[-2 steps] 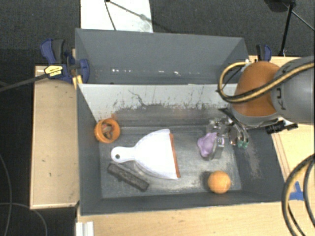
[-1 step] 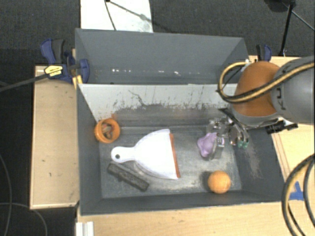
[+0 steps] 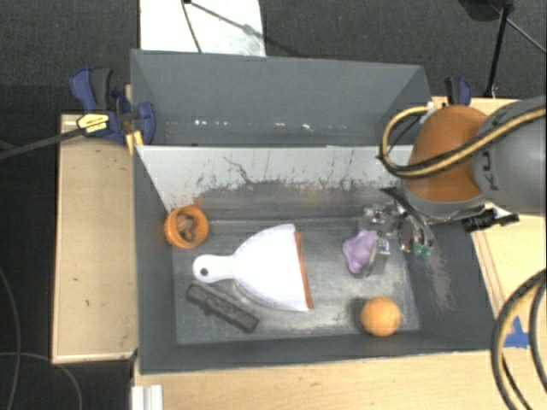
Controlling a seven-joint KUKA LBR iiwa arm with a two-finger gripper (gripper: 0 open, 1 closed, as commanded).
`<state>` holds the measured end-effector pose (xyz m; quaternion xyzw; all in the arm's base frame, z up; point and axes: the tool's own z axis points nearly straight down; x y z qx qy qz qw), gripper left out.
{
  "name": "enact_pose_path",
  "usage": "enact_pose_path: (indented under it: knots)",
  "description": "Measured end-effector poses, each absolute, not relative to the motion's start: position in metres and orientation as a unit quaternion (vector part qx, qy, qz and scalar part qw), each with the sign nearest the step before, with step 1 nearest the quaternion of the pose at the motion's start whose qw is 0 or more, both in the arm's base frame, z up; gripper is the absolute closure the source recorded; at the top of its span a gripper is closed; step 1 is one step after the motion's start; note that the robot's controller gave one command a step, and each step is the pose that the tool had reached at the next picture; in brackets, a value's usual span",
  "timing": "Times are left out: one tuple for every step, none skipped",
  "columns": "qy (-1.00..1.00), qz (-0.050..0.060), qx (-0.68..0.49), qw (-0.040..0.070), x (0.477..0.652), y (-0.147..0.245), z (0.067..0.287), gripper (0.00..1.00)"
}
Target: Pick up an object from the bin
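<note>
Seeing what the gripper point(image 3: 381, 246) is on?

— Yeah, I've got it at right centre of the bin point(image 3: 273, 101), touching a purple lump point(image 3: 357, 251). I can't tell whether it's open or clamped. Orange ball point(image 3: 380, 316) just below, white scoop point(image 3: 267, 267) to the left.
</note>
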<state>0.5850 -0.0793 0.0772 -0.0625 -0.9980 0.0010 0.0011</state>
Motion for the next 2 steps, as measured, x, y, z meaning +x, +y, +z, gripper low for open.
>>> enact_pose_path:
  knots:
    - [-0.998,0.000,-0.062,0.000,0.585,-0.079,0.092,1.00]
    - [-0.998,0.000,-0.062,-0.001,0.586,-0.078,0.106,1.00]
